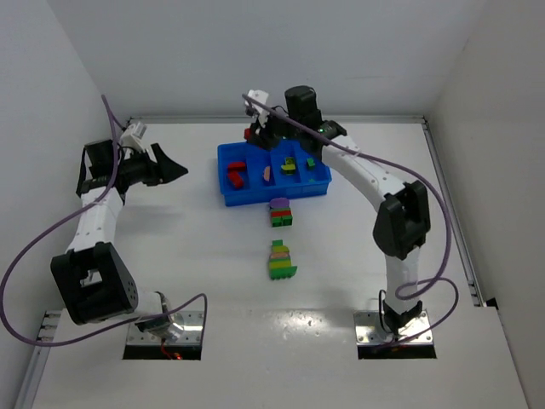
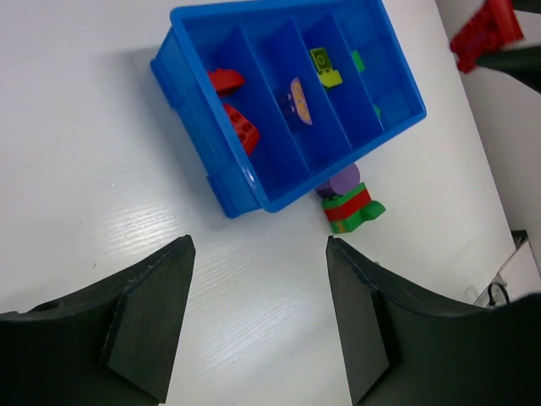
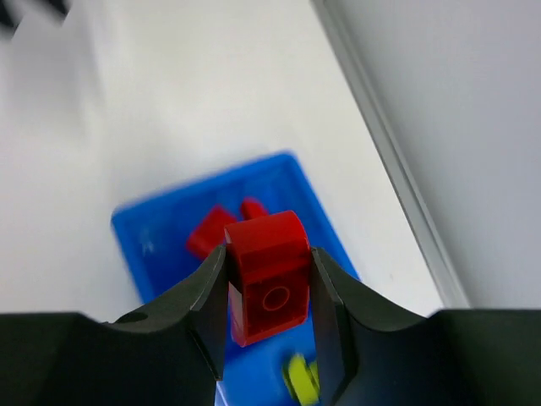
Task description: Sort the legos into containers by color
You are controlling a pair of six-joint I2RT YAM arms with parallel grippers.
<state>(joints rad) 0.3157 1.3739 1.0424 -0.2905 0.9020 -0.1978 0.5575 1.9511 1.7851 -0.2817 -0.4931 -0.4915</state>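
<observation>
The blue tray (image 1: 223, 170) lies at the back middle of the table. Left to right, its compartments hold red bricks (image 1: 235, 173), a pink piece (image 1: 266, 173), a yellow-green brick (image 1: 289, 166) and a green brick (image 1: 311, 161). My right gripper (image 3: 269, 288) is shut on a red brick (image 3: 269, 271) and holds it above the tray's far left corner (image 1: 249, 134). A purple-red-green stack (image 1: 280, 213) stands just in front of the tray. A green, pink and yellow-green stack (image 1: 280, 261) stands nearer. My left gripper (image 1: 174, 168) is open and empty, left of the tray (image 2: 245, 182).
White walls close in the table on the left, back and right. A metal rail (image 1: 447, 204) runs along the right edge. The right arm's purple cable (image 1: 358, 153) arcs over the tray's right end.
</observation>
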